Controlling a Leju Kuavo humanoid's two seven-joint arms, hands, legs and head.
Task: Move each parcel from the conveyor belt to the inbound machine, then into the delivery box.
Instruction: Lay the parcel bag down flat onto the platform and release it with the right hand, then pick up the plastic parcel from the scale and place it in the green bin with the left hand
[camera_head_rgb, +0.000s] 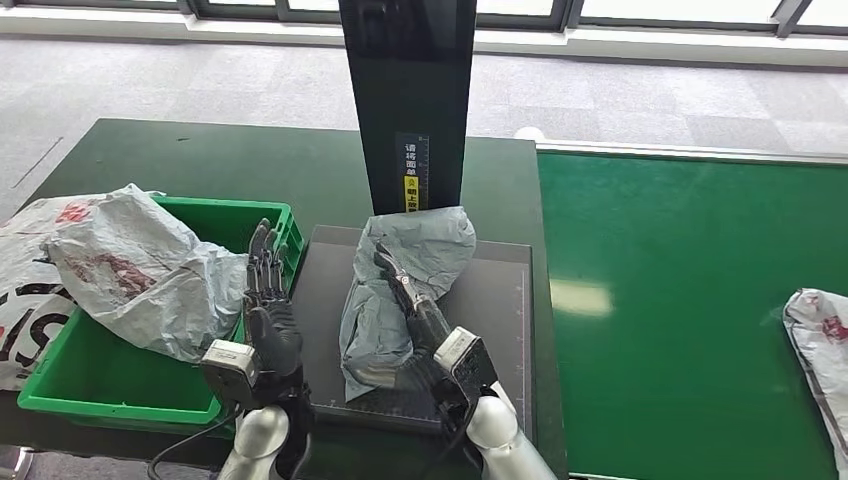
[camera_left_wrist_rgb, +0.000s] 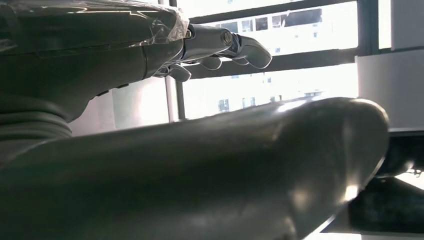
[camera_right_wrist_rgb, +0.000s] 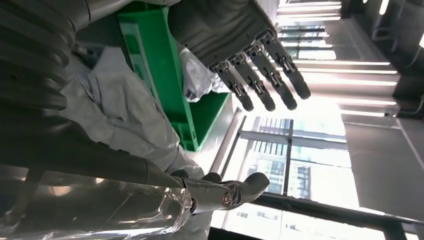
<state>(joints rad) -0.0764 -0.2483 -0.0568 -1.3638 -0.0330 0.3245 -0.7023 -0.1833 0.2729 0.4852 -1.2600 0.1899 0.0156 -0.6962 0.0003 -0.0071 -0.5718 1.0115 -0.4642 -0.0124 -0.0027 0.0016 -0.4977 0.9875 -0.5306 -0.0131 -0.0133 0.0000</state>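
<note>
A crumpled grey parcel (camera_head_rgb: 395, 285) lies on the inbound machine's grey platform (camera_head_rgb: 500, 300), at the foot of its black post (camera_head_rgb: 405, 90). My right hand (camera_head_rgb: 408, 300) rests against the parcel's right side with its fingers stretched along it, not closed around it. In the right wrist view the same parcel (camera_right_wrist_rgb: 125, 115) lies just past my right hand (camera_right_wrist_rgb: 225, 192). My left hand (camera_head_rgb: 268, 300) stands open with straight fingers, holding nothing, between the platform and the green delivery box (camera_head_rgb: 120, 385). A white-grey parcel with red print (camera_head_rgb: 140, 265) lies in that box.
Another parcel (camera_head_rgb: 818, 340) lies on the green conveyor belt (camera_head_rgb: 680, 300) at the far right edge. A white printed bag (camera_head_rgb: 20, 290) hangs over the box's left side. The dark green table (camera_head_rgb: 250, 165) stretches behind the box, with windows beyond.
</note>
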